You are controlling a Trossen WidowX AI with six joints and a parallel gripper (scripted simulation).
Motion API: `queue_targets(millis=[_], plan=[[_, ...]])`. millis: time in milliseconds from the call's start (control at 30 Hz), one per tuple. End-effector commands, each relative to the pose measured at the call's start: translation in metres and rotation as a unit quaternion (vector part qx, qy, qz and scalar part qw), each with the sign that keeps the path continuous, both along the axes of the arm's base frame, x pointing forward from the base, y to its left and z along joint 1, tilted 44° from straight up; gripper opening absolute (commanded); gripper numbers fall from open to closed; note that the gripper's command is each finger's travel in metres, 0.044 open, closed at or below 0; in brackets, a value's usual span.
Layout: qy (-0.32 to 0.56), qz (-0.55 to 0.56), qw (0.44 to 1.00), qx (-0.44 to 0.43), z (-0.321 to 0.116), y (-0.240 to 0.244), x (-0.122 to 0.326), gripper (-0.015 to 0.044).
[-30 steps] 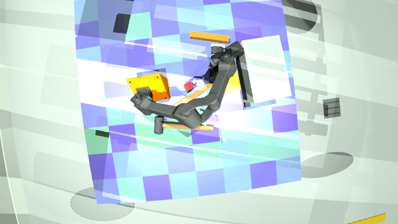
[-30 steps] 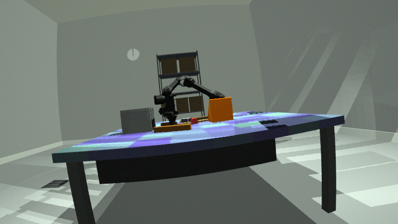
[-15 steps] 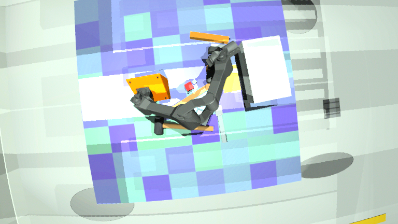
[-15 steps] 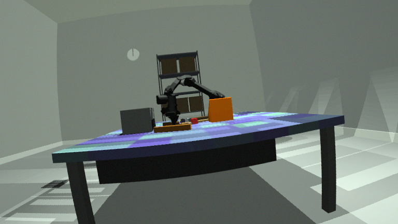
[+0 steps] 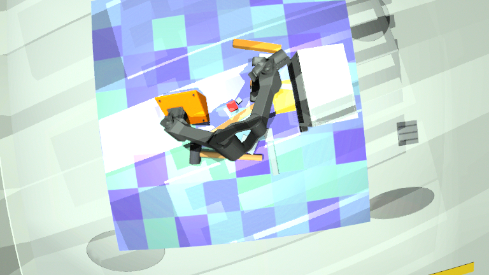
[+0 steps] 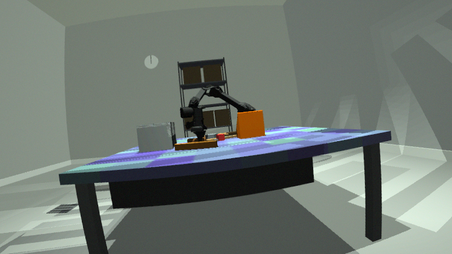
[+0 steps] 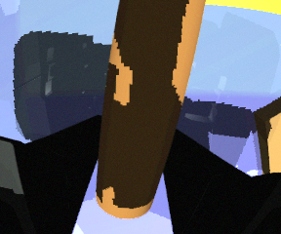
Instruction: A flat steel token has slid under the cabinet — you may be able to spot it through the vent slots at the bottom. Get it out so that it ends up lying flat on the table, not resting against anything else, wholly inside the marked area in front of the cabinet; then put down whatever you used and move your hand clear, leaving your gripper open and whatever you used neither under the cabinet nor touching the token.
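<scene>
My gripper [image 7: 134, 129] [image 6: 200, 139] is shut on a round wooden rod [image 7: 142, 97]. The rod runs up and away between the fingers in the wrist view, with its near end just behind them. The gripper points down in front of the white cabinet [image 5: 324, 81] [image 6: 153, 138], low over the table. The yellow marked area [image 5: 284, 102] [image 7: 262, 7] lies by the cabinet's dark slotted front, partly covered by the arm. The rod's far end is out of the wrist view and hidden in the top and exterior views. I cannot make out the steel token in any view.
An orange bar [image 5: 256, 45] [image 6: 196, 145] lies beside the gripper. A red block [image 5: 232, 106] [image 6: 220, 136] lies toward the arm's base. A mallet [image 5: 195, 153] and a pale strip [image 5: 274, 155] lie on the other side. An orange box [image 5: 185, 102] [image 6: 250, 124] stands by the base.
</scene>
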State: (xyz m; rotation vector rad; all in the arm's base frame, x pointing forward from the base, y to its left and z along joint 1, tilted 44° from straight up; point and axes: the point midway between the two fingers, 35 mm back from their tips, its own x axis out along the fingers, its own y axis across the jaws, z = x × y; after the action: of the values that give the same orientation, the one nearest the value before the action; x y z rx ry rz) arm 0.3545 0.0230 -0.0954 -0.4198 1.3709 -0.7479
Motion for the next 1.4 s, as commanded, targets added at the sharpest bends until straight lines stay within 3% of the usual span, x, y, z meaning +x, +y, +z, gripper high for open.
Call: queue_targets(millis=[0, 1367], plan=[[0.003, 0.0, 1.0, 0.0, -0.002, 0.001, -0.007, 0.0], [0.004, 0.0, 1.0, 0.001, -0.012, 0.009, -0.056, 0.0]])
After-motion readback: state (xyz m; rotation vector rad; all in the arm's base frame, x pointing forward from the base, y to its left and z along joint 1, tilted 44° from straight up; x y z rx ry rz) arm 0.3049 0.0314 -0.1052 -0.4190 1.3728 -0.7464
